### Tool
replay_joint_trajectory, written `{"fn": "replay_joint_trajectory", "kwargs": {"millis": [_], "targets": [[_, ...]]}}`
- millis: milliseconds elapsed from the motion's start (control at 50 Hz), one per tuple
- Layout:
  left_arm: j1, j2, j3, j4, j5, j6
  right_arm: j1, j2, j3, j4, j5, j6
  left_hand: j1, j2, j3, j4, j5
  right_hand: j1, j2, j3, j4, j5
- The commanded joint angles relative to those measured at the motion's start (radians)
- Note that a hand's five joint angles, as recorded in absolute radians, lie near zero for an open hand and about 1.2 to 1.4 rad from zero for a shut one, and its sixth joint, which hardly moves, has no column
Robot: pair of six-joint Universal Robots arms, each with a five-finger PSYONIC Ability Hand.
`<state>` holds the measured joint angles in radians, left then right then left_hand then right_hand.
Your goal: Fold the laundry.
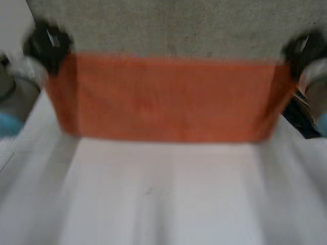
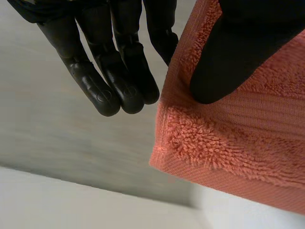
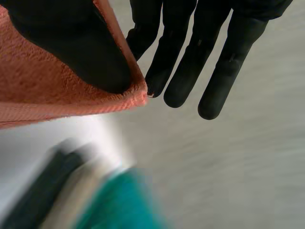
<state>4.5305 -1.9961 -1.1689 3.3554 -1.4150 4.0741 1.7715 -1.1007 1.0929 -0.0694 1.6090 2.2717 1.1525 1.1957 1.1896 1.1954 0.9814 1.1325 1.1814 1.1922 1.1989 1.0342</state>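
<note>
The orange terry-cloth towel (image 1: 168, 99) hangs spread wide between the two hands, with the grey wall (image 1: 168, 25) behind it and the white table (image 1: 163, 204) below and in front. The black left hand (image 1: 47, 43) pinches its upper left corner and the black right hand (image 1: 301, 51) its upper right corner. Each thumb lies on the cloth just inside the corner, with the fingers at the edge beside it.

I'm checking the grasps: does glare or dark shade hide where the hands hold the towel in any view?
Head view: even light, yet the left hand and right hand are just dark shapes at the towel's upper corners. Left wrist view: no glare; the thumb on the corner is plain. Right wrist view: the table glares white under the corner, grasp unhidden.
</note>
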Motion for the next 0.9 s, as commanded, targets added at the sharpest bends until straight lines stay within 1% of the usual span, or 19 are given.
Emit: {"fn": "replay_joint_trajectory", "kwargs": {"millis": [20, 40, 60, 120, 180, 200, 320, 420, 500, 560, 640, 720, 740, 800, 820, 860, 880, 900], "targets": [[0.004, 0.008, 0.262, 0.139, -0.134, -0.311, 0.002, -0.080, -0.145, -0.250, -0.030, 0.172, 0.244, 0.201, 0.207, 0.201, 0.240, 0.264, 0.215, 0.204, 0.197, 0.188], [0.012, 0.002, 0.271, 0.116, -0.153, -0.363, 0.002, -0.079, -0.142, -0.266, -0.053, 0.173, 0.244, 0.201, 0.207, 0.201, 0.240, 0.264, 0.215, 0.204, 0.197, 0.188], [0.015, -0.001, 0.270, 0.099, -0.154, -0.377, 0.002, -0.079, -0.140, -0.268, -0.064, 0.175, 0.244, 0.201, 0.207, 0.201, 0.240, 0.264, 0.215, 0.204, 0.197, 0.188], [0.025, -0.013, 0.232, 0.030, -0.156, -0.405, 0.006, -0.071, -0.122, -0.259, -0.081, 0.175, 0.244, 0.201, 0.207, 0.201, 0.240, 0.264, 0.215, 0.204, 0.197, 0.188], [0.036, -0.020, 0.178, 0.001, -0.154, -0.414, 0.014, -0.064, -0.093, -0.244, -0.086, 0.172, 0.244, 0.201, 0.207, 0.201, 0.240, 0.264, 0.215, 0.204, 0.197, 0.188], [0.038, -0.026, 0.131, -0.001, -0.153, -0.416, 0.019, -0.059, -0.068, -0.237, -0.089, 0.172, 0.244, 0.201, 0.207, 0.201, 0.240, 0.264, 0.215, 0.204, 0.197, 0.188], [0.033, -0.046, -0.047, 0.053, -0.131, -0.417, 0.029, -0.016, 0.037, -0.216, -0.106, 0.164, 0.244, 0.201, 0.207, 0.201, 0.240, 0.264, 0.215, 0.204, 0.197, 0.188], [0.015, -0.084, -0.223, 0.145, -0.076, -0.411, 0.034, 0.067, 0.151, -0.181, -0.109, 0.140, 0.244, 0.201, 0.207, 0.201, 0.240, 0.264, 0.215, 0.204, 0.197, 0.188], [0.016, -0.102, -0.339, 0.171, -0.045, -0.403, 0.034, 0.113, 0.220, -0.139, -0.107, 0.115, 0.244, 0.201, 0.207, 0.201, 0.240, 0.264, 0.215, 0.204, 0.197, 0.188], [0.025, -0.096, -0.400, 0.164, -0.036, -0.396, 0.028, 0.119, 0.257, -0.107, -0.110, 0.101, 0.244, 0.201, 0.207, 0.201, 0.240, 0.264, 0.215, 0.204, 0.197, 0.188], [0.044, -0.038, -0.520, 0.096, -0.024, -0.363, 0.005, 0.091, 0.324, -0.043, -0.113, 0.083, 0.244, 0.201, 0.207, 0.201, 0.240, 0.264, 0.215, 0.204, 0.197, 0.188], [0.081, 0.069, -0.650, -0.037, 0.001, -0.290, -0.027, 0.015, 0.399, 0.071, -0.106, 0.023, 0.244, 0.201, 0.207, 0.201, 0.240, 0.264, 0.215, 0.204, 0.197, 0.188], [0.102, 0.129, -0.702, -0.110, 0.010, -0.250, -0.049, -0.028, 0.433, 0.147, -0.104, -0.019, 0.244, 0.201, 0.207, 0.201, 0.240, 0.264, 0.215, 0.204, 0.197, 0.188], [0.146, 0.239, -0.777, -0.226, 0.027, -0.198, -0.085, -0.099, 0.487, 0.303, -0.098, -0.101, 0.244, 0.201, 0.207, 0.201, 0.240, 0.264, 0.215, 0.204, 0.197, 0.188], [0.169, 0.311, -0.819, -0.304, 0.040, -0.161, -0.111, -0.144, 0.527, 0.418, -0.092, -0.162, 0.244, 0.201, 0.207, 0.201, 0.240, 0.264, 0.215, 0.204, 0.197, 0.188], [0.199, 0.374, -0.851, -0.379, 0.057, -0.124, -0.135, -0.191, 0.568, 0.515, -0.097, -0.219, 0.244, 0.201, 0.207, 0.201, 0.240, 0.264, 0.215, 0.204, 0.197, 0.188], [0.214, 0.402, -0.863, -0.411, 0.067, -0.107, -0.144, -0.209, 0.587, 0.543, -0.101, -0.244, 0.244, 0.201, 0.207, 0.201, 0.240, 0.264, 0.215, 0.204, 0.197, 0.188], [0.249, 0.451, -0.882, -0.474, 0.089, -0.072, -0.156, -0.243, 0.622, 0.551, -0.121, -0.282, 0.244, 0.201, 0.207, 0.201, 0.240, 0.264, 0.215, 0.204, 0.197, 0.188]]}}
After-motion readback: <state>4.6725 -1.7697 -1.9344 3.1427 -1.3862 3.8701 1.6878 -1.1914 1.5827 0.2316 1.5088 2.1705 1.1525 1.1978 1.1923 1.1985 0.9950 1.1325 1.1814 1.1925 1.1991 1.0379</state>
